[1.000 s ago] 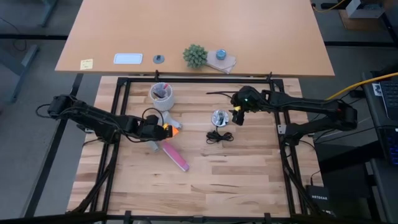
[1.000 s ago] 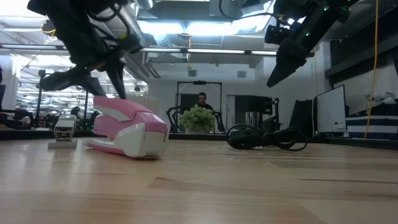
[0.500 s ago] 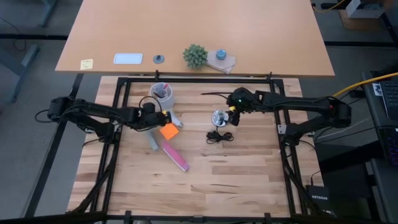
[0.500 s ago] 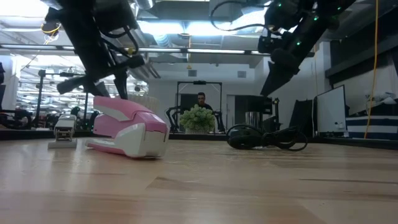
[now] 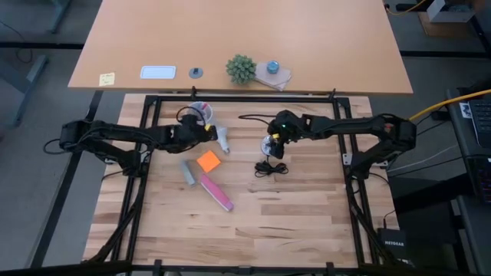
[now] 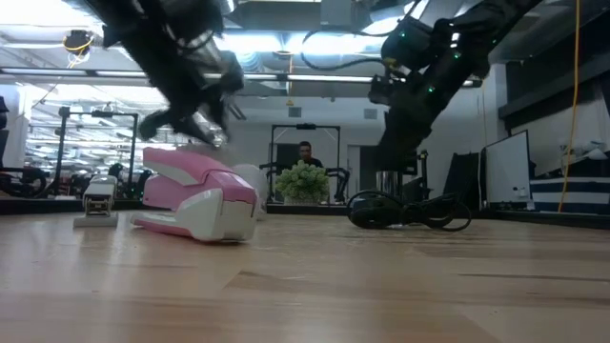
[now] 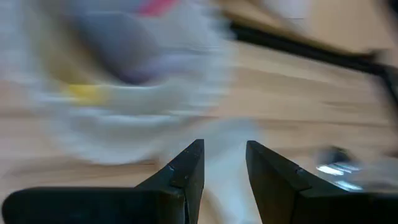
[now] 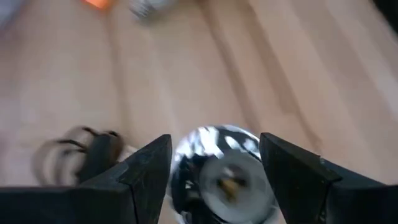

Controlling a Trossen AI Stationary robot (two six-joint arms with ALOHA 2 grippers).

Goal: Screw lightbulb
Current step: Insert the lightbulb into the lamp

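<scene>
Evidently stood at the pick-up step, with the lightbulb (image 5: 223, 140) lying near the table's (image 5: 307, 222) far edge beside the white cup (image 5: 201, 111), left gripper (image 7: 224, 146) half-spread toward it, right gripper (image 8: 214, 140) spread wide over the socket (image 8: 217, 171); next needed a closing pinch and lift.

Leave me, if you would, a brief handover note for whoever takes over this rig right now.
Left tool: open, near the white cup, pointing at the lightbulb; no grip that I can see.
Right tool: open, fingers either side of the shiny socket, not closed on it.
Lightbulb: lying on the table beside the cup, apart from the socket.
Done: nothing screwed in.
Left: grasp the lightbulb, steady the socket, screw it in.
</scene>
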